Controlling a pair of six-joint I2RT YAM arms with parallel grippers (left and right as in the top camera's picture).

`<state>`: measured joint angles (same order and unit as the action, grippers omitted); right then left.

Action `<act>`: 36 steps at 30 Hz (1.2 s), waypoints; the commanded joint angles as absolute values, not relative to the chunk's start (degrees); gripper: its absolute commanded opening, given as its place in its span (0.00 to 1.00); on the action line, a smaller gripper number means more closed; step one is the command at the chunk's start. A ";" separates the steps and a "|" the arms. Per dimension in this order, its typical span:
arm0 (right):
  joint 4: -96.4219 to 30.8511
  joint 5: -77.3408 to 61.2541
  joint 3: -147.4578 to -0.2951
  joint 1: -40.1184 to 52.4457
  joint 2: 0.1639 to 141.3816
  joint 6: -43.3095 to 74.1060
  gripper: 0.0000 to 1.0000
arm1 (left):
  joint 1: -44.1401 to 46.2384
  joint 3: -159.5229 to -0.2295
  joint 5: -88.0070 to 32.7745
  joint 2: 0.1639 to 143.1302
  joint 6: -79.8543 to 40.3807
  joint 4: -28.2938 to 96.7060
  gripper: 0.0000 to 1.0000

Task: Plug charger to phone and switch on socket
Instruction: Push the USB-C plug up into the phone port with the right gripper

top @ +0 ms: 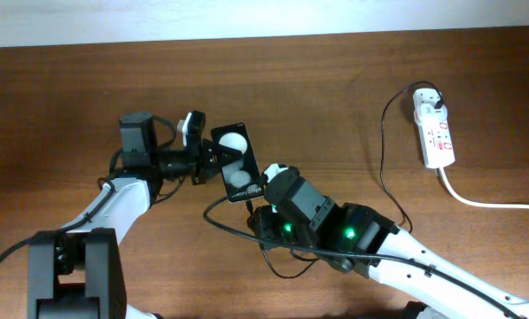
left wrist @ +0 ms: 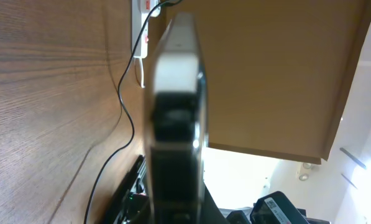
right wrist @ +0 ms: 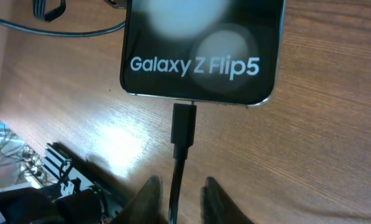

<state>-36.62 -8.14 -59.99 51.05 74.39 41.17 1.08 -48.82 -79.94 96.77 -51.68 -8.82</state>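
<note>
The black phone (top: 237, 164) is tilted up off the table, and my left gripper (top: 220, 161) is shut on its left side. In the left wrist view the phone (left wrist: 176, 93) shows edge-on and blurred. The charger's black connector (right wrist: 184, 124) sits in the port on the phone's (right wrist: 197, 50) lower edge. My right gripper (right wrist: 182, 196) is open just behind it, its fingers (right wrist: 149, 194) standing either side of the thin cable. The charger cable (top: 384, 168) runs to its white plug head (top: 428, 100) in the white socket (top: 434, 133) at the far right.
A thick white cord (top: 490, 202) leaves the socket toward the right edge. Slack black cable (top: 233, 229) loops on the table under my right arm. The socket (left wrist: 141, 18) and cable (left wrist: 126, 99) also show in the left wrist view.
</note>
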 commanded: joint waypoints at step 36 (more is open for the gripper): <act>-27.99 -7.64 -62.33 49.10 77.49 36.25 0.44 | 5.17 -49.12 -82.17 96.79 -45.23 -6.81 0.00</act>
